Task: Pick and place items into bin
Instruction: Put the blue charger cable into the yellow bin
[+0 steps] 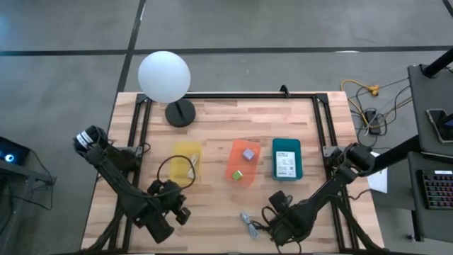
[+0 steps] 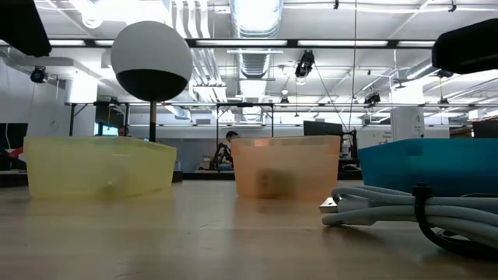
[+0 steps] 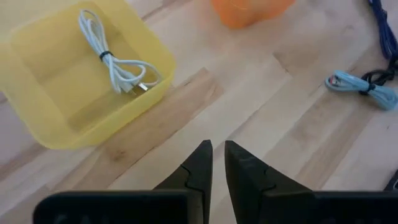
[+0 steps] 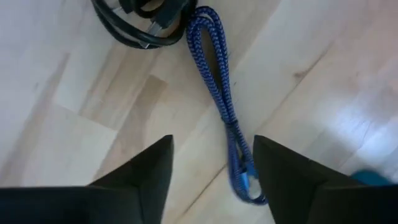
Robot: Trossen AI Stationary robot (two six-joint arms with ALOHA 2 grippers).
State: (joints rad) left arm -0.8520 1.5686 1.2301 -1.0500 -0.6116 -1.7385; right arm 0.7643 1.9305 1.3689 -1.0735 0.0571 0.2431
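Three translucent plastic bins are sitting in a row across the middle of the high view: a yellow bin [image 1: 186, 161] on the left, an orange bin [image 1: 243, 161] in the centre and a teal bin [image 1: 287, 159] on the right, all on the pale wooden table [image 1: 212, 120]. A thin white coiled cable [image 3: 118, 59] is lying inside the yellow one. A small grey cube [image 1: 248, 154] and a small green cube [image 1: 237, 174] are resting in the orange one, and a white printed card [image 1: 285, 165] is lying in the teal one.

The left gripper [image 3: 217, 163] is hovering over bare wood at lower left of the high view, just below the yellow bin, with its fingers nearly together and nothing between them. The right gripper [image 4: 211, 163] is hanging at lower centre-right with its fingers spread wide, a braided blue-purple cable [image 4: 221, 93] lying on the table between them, untouched. A bundled grey cable [image 1: 248, 222] is lying on the wood just left of that gripper. A white globe lamp on a black base [image 1: 165, 78] is standing at upper left of the table.
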